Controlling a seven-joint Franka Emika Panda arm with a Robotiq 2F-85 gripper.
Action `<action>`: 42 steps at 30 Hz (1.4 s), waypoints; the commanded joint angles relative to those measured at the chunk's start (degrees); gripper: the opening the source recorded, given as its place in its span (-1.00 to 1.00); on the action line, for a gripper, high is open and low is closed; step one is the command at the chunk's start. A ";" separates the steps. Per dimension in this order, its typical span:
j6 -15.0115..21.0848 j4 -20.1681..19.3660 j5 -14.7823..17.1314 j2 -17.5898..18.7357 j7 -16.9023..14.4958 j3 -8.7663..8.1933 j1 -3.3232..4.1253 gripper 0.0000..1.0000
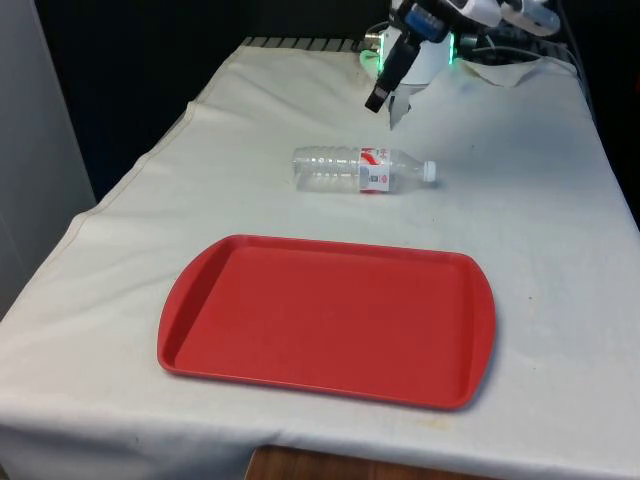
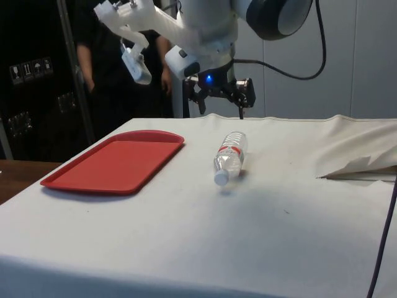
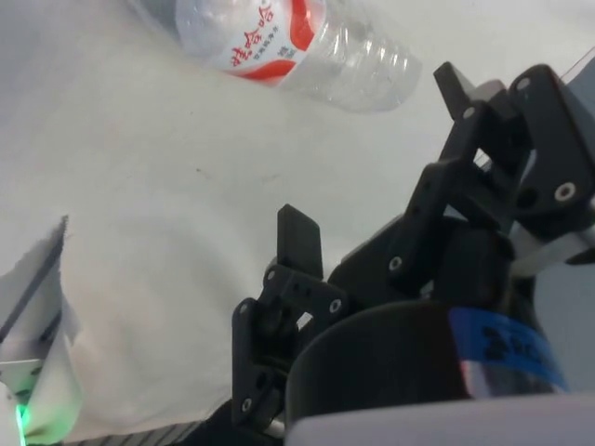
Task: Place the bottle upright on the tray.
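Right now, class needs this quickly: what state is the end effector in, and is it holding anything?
End effector: open, holding nothing; it hangs above the cloth, apart from the bottle lying on its side.

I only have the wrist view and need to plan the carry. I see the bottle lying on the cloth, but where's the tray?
Observer: The red tray lies flat on the cloth, with nothing on it, on the side of the bottle away from the robot.
Operator: Which way does its top point?
Observer: The white cap points to the front view's right.
Operator: Am I touching down?
Observer: No, the tool hangs above the cloth, apart from the bottle.
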 commanded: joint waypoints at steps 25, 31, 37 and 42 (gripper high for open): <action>-1.15 1.72 -9.63 6.70 5.33 2.98 0.46 1.00; -2.12 2.41 -10.83 8.37 6.70 4.35 0.69 1.00; -3.21 3.67 -11.69 10.37 8.25 5.84 0.74 1.00; -3.32 4.35 -11.92 11.63 9.00 6.76 0.46 1.00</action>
